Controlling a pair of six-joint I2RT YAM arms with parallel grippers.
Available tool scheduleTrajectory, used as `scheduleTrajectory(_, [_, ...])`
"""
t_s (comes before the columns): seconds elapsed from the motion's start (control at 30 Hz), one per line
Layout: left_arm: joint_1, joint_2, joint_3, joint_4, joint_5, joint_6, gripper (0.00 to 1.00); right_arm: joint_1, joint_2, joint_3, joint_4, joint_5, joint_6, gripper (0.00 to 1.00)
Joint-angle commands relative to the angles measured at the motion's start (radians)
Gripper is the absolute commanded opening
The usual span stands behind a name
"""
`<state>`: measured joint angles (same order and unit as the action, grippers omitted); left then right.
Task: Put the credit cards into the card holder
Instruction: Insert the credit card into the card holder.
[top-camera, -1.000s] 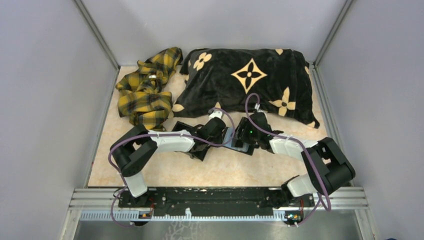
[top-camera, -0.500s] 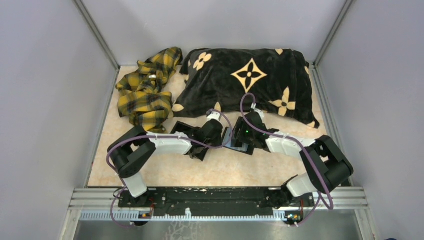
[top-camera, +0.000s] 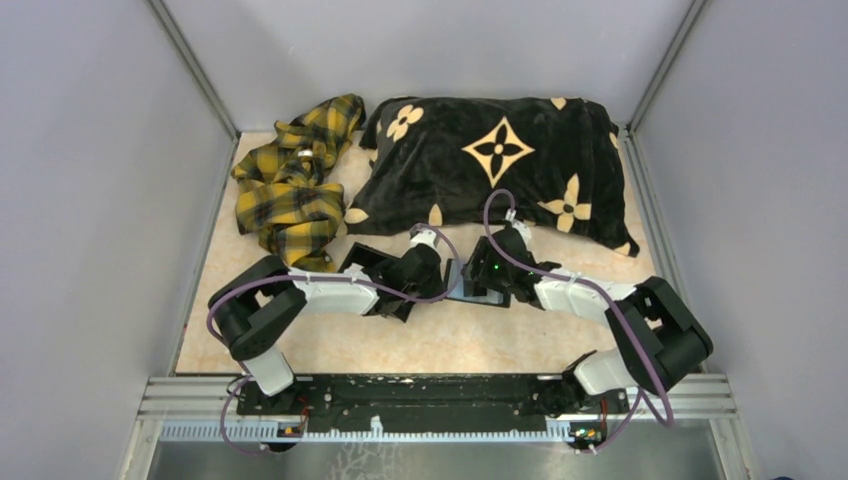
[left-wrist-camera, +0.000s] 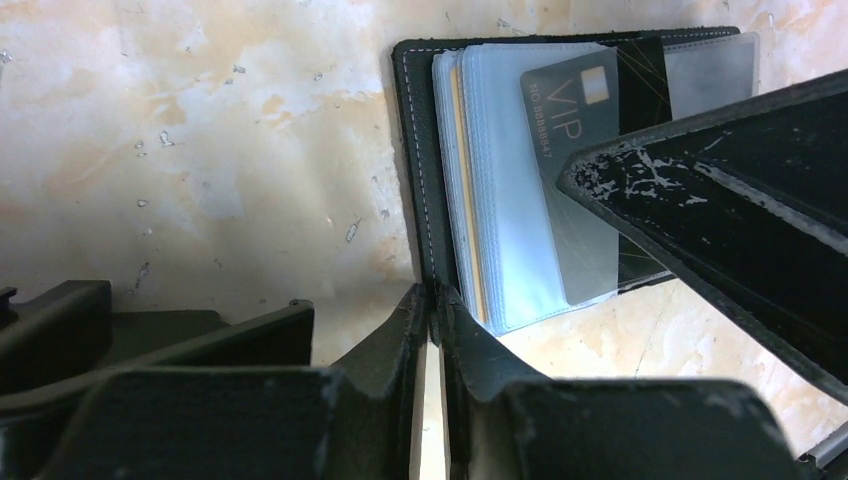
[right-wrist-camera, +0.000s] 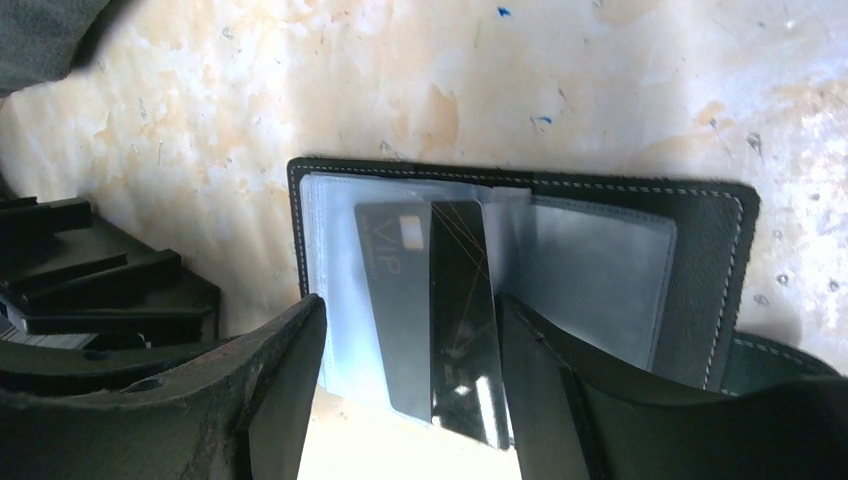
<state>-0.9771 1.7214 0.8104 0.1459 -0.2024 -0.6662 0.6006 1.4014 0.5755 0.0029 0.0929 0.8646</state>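
- Since a second ago the right arm's wrist has hardly moved in the overhead view, and the left arm's elbow has swung slightly outward. Both arms meet over the same spot at mid-table.
- The card holder (right-wrist-camera: 715, 270) lies open and flat on the table (right-wrist-camera: 600, 90), between the two wrists, with its clear sleeves fanned upward.
- The left fingers (left-wrist-camera: 395, 340) are pressed together on the near corner of the holder's black cover, apparently pinning it in place.
- The right fingers (right-wrist-camera: 290, 380) are spread, one on each side of a dark grey VIP card (right-wrist-camera: 392, 300). The right-hand finger looks to be touching the card's edge, while the other stands just apart, so nothing is pinched.
- The VIP card lies slightly askew over the sleeves, its near end poking just past their edge. I judge it part-way in rather than seated, though I cannot tell whether it is inside a sleeve or only lying on top.
- A black strip (right-wrist-camera: 462, 320) with gold lines lies right beside the card; it may be a second card, but I cannot tell.
- Left to do, as I judge it: push this card home. The arms hide much of the table around the holder, so I cannot tell whether more cards wait.
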Motion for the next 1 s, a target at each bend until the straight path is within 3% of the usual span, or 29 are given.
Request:
scheduleTrajectory(0.0, [-0.021,0.041,-0.063,-0.149,0.068,-0.017,0.15,0.016,-0.016,-0.095,-0.226,0.024,0.002,0.64])
scheduleTrajectory(0.27, [-0.031,0.037,-0.066,-0.146,0.073,-0.028,0.14,0.016,-0.083,-0.111,-0.230,0.017,0.008,0.64])
scheduleTrajectory(0.97, [-0.093,0.074,-0.049,-0.139,0.071,-0.065,0.13,0.083,-0.029,-0.121,-0.112,-0.045,0.064,0.55])
